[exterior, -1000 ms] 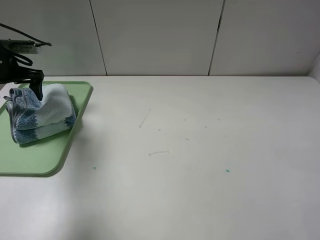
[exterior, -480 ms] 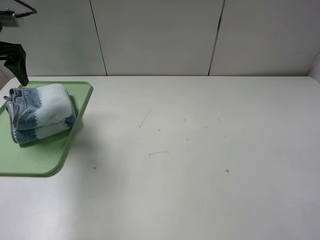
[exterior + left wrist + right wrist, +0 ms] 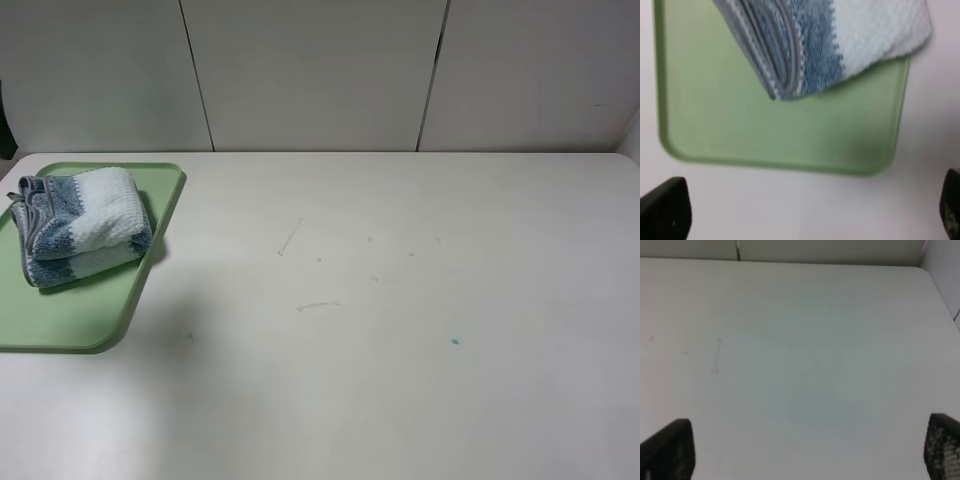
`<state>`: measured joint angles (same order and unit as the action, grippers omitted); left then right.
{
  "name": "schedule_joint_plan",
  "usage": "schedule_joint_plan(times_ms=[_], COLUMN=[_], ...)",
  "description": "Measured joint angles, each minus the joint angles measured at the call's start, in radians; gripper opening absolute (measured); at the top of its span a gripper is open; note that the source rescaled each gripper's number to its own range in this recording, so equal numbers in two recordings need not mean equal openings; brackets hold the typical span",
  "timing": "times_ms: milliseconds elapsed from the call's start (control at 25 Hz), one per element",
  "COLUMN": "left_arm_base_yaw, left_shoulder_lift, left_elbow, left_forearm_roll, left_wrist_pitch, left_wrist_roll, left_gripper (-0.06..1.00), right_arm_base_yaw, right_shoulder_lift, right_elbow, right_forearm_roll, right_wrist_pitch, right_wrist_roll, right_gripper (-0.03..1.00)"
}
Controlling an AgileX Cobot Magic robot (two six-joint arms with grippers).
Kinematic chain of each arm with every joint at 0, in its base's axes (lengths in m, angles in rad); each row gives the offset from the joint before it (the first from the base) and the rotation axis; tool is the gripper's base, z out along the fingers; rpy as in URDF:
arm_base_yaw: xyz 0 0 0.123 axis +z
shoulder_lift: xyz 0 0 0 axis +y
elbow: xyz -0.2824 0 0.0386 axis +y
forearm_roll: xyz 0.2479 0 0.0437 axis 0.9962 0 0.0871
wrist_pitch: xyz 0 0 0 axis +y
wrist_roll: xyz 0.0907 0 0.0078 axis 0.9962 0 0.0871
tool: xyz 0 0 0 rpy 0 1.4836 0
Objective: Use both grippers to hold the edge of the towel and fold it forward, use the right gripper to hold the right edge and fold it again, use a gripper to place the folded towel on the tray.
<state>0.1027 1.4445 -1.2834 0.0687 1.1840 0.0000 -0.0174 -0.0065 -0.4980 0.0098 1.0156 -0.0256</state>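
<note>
I see the towel (image 3: 82, 225) folded into a thick bundle and lying on the tray (image 3: 70, 320), toward its far half, with the grey hem (image 3: 28, 215) bunched at the bundle's left end. The tray sits at the left edge of the table (image 3: 400, 300), with its long axis running from near to far. From how things lie, I judge the task is done and only a retreat remains.

My left end effector (image 3: 805, 212) hangs above the tray with the towel below and ahead of it. Its fingertips (image 3: 667, 207) stand wide apart at the two lower corners of the wrist picture, with nothing between them but tray rim and bare table. Only a fingertip of it shows in the high view, at the upper left edge. The left arm is plainly the nearer one to the towel.

My right end effector (image 3: 805, 452) is also spread wide and empty, looking down on bare table with only faint scuffs (image 3: 716, 356) in sight. No towel or tray shows in its view, so I take it to be well apart from both.

Room to move is generous: the whole middle and right of the table is open. The tray rim near the table's left edge is the only thing I would mind when pulling away.
</note>
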Motion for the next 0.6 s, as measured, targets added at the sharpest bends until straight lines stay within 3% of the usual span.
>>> schedule_joint_plan(times_ms=[360,600], left_arm_base_yaw=[0.000,0.000], left_shoulder_lift=[-0.334,-0.591], left_elbow=[0.212,0.315], left_forearm_roll=[-0.011,-0.069], left_wrist_pitch=[0.002,0.003], left_wrist_roll=[0.006,0.034], left_gripper=[1.00,1.00], right_arm_base_yaw=[0.000,0.000], right_shoulder_lift=[0.000,0.000], right_elbow=[0.000,0.000], right_forearm_roll=[0.000,0.000], right_wrist_pitch=[0.000,0.000], right_wrist_roll=[0.000,0.000], right_gripper=[1.00,1.00])
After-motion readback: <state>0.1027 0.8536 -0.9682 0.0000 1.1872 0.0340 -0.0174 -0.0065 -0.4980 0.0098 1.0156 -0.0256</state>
